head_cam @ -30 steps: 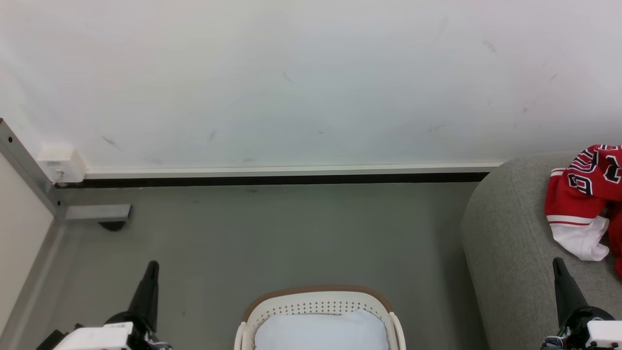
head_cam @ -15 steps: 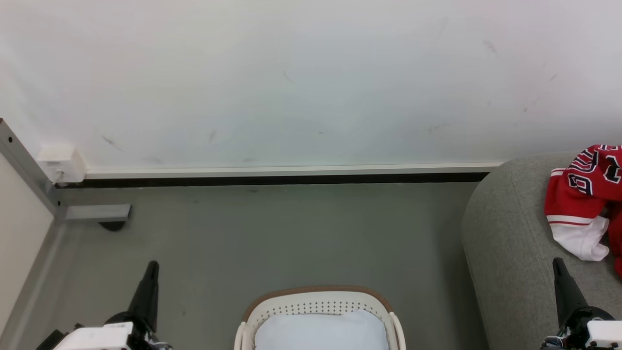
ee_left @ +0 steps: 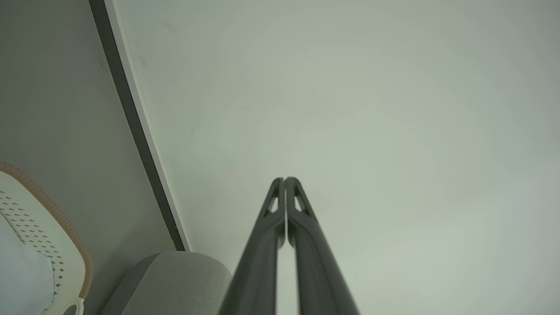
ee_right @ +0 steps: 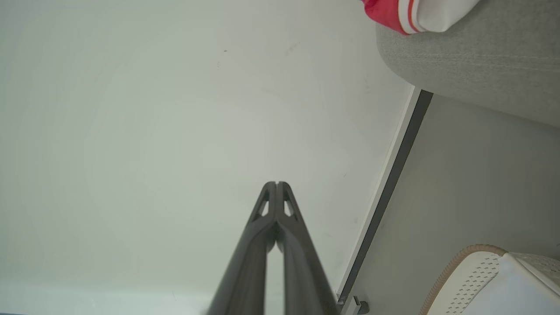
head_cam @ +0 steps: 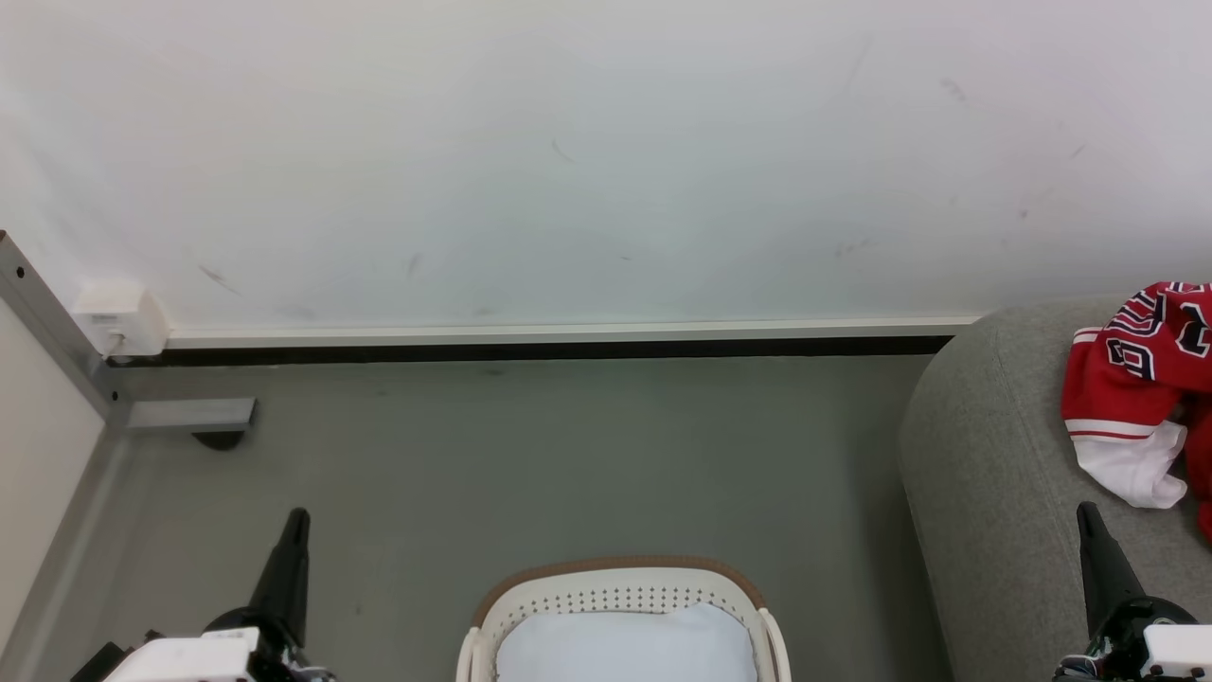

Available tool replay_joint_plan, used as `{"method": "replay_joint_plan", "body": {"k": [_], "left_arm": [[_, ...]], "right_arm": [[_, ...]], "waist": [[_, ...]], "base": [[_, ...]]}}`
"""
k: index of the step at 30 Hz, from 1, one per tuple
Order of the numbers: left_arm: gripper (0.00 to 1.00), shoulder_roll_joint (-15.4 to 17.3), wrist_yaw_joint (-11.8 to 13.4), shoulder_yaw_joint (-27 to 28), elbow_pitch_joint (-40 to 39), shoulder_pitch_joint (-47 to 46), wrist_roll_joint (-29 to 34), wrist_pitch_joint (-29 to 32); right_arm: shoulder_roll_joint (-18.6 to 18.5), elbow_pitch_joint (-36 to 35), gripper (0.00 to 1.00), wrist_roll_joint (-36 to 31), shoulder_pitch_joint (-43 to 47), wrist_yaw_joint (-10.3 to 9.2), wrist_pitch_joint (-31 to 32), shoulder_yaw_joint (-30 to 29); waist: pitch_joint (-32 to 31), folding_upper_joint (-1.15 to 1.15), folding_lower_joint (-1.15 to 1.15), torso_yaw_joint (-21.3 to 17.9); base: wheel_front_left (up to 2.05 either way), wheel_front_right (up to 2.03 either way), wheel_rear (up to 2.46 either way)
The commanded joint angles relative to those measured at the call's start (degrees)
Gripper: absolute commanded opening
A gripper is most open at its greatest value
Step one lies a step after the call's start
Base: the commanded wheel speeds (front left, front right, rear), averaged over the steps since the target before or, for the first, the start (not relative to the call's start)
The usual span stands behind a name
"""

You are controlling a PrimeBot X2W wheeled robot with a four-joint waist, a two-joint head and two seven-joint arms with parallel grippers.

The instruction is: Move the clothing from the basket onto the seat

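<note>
Red clothing [head_cam: 1131, 369]: it's on the seat [head_cam: 994, 493], up at my right; one jersey counted, with white trim, black-and-white lettering and a white piece hanging out below; one more patch of plain red just under it at the picture's edge; whether that's a second garment, I cannot tell
Seat: one, light-grey fabric, rounded corner; backed against the wall [head_cam: 606, 142]; right of the basket, a strip of floor between them
Basket [head_cam: 615, 592]: one, cream plastic, perforated, brown rim; on the floor [head_cam: 568, 455] dead ahead of me, between my two pincers
Sheet [head_cam: 625, 644]: one, flat and pale, lying inside the basket
Left pincer [head_cam: 295, 519]: two fingers pressed together tip to tip, empty; over bare floor, left of the basket; well apart from the clothing
Right pincer [head_cam: 1085, 511]: two fingers pressed together as well, empty; tip over the seat, near the jersey's white piece, not touching it
Wall: one, white and scuffed; one pale skirting strip [head_cam: 568, 333] along its foot; one small white box [head_cam: 118, 317] at the left end; one grey metal post [head_cam: 47, 322] slanting beside that box
</note>
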Motion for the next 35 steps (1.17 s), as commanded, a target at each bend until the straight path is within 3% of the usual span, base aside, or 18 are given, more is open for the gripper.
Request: {"method": "replay_joint_plan", "body": {"k": [1,35], "left_arm": [[0.0,0.4,-0.37,0.11,-0.23,-0.45,-0.8,0.21],[0.0,0.4,-0.37,0.1,-0.24,-0.45,-0.8,0.21]], "right_arm": [[0.05,-0.29,0.0,-0.29,-0.26,-0.12,0.19,-0.29],[0.07,-0.29,0.0,-0.33,-0.26,-0.12,0.21,-0.31]], "waist": [[0.0,0.0,0.0,0.0],[0.0,0.0,0.0,0.0]], "base": [[0.0,0.0,0.0],[0.0,0.0,0.0]]}}
